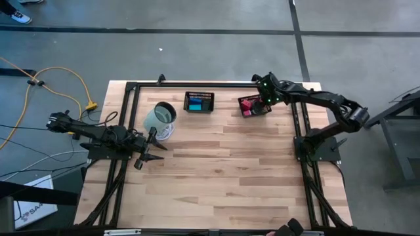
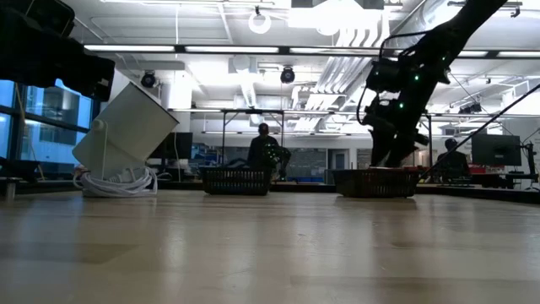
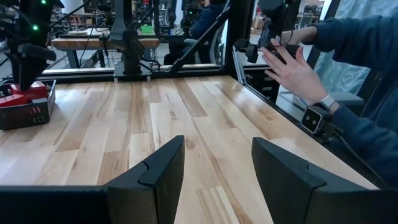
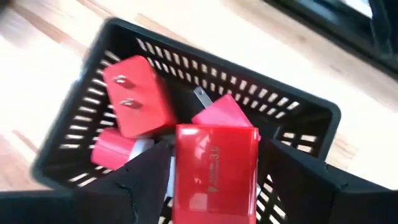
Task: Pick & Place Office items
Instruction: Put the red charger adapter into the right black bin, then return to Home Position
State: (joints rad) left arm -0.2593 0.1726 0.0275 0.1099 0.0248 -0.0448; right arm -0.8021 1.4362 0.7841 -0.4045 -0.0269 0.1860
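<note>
The office items are small plug-like blocks in two black mesh baskets at the table's far side. Blue and teal ones lie in the left basket (image 1: 199, 102). Red ones (image 4: 134, 99) lie in the right basket (image 1: 249, 105). My right gripper (image 4: 214, 163) slants down over the red basket, open. A red block (image 4: 216, 171) stands between its fingers, above the other red pieces. My left gripper (image 3: 217, 155) waits open and level over the table's left side (image 1: 147, 155), nothing between its fingers. My right gripper has its fingers on either side of the red block's two side faces (image 4: 180, 174), coming from above at a slant. The block nearly fills the gap, and I cannot tell whether either finger touches it.
A tilted white cylinder (image 1: 159, 118) rests on a coil of white cable beside the left gripper. A person's hand (image 3: 292, 68) reaches in at the table's right edge, seen in the left wrist view. Bare wood fills the middle and near part of the table (image 1: 223, 177).
</note>
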